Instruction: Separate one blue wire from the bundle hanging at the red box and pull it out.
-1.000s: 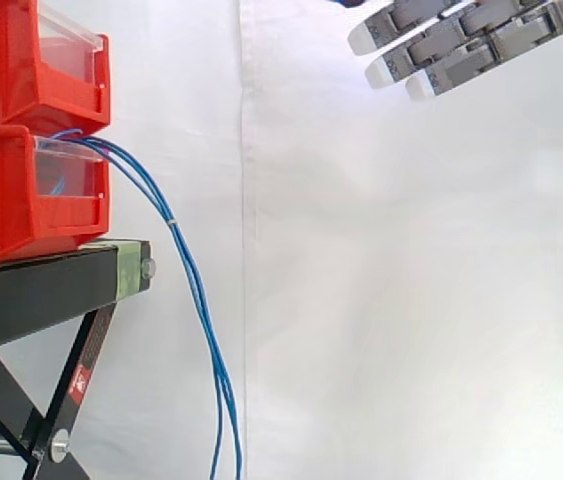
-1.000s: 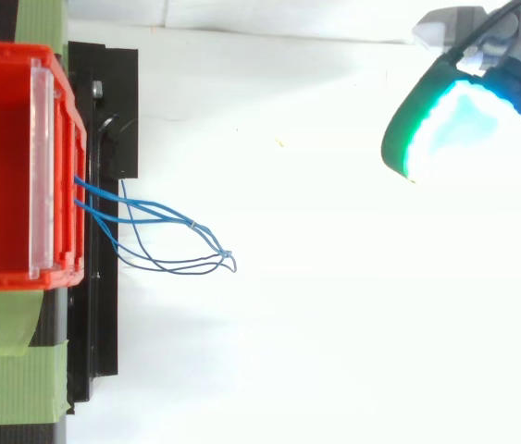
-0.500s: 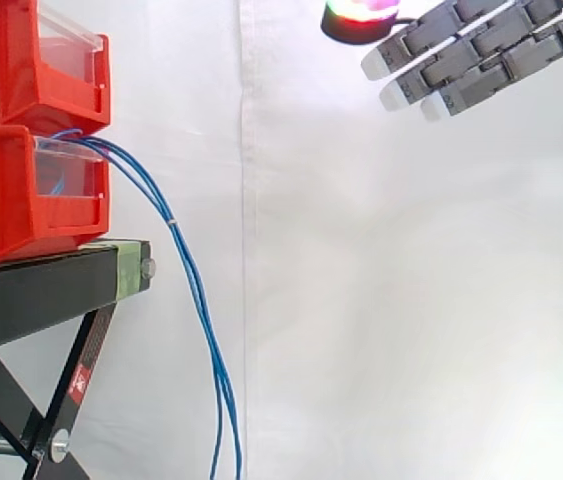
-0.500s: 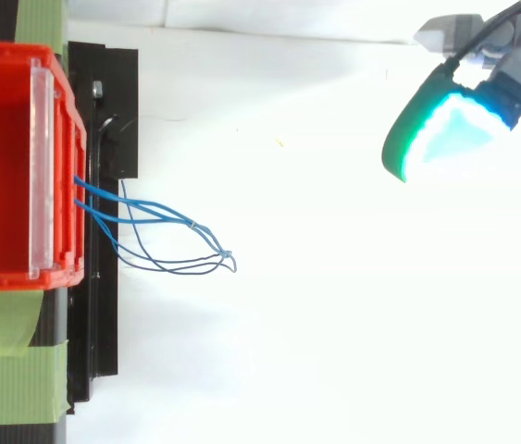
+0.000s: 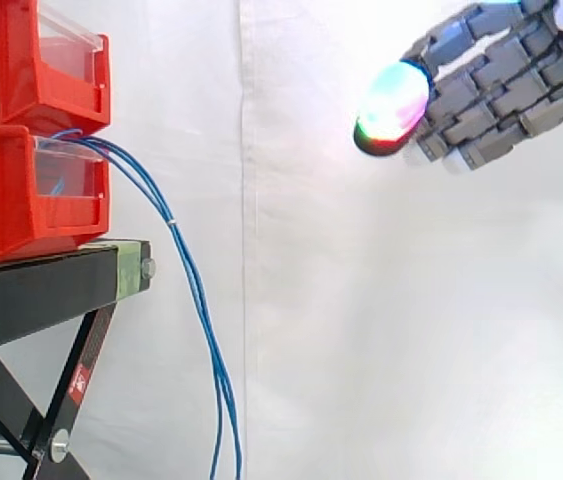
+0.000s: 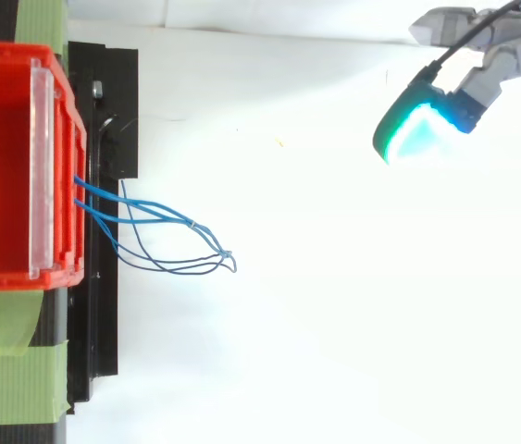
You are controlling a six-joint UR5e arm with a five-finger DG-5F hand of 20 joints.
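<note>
A bundle of thin blue wires (image 5: pixel 199 305) comes out of the lower red box (image 5: pixel 11 195), arcs over the stand's edge and hangs down past the bottom of the side view. From above, the same wires (image 6: pixel 167 236) loop out to the right of the box front (image 6: pixel 56 166). My hand (image 5: pixel 496 85) hovers at the upper right, far from the wires and higher than them. Its fingers are loosely extended toward the boxes and hold nothing. The forefinger's glowing pad (image 5: pixel 393 103) points left; from above it shines green and cyan (image 6: pixel 417 129).
A second red box (image 5: pixel 31 60) is stacked on the lower one. Both rest on a black stand (image 5: pixel 51 285) with crossed legs and green tape (image 6: pixel 15 370). A white curtain (image 5: pixel 361 320) hangs behind, with open space between the hand and the wires.
The hand has dropped lower in the side view and tilted. Its forefinger with the glowing pad has come fully into view there. The wires have not moved.
</note>
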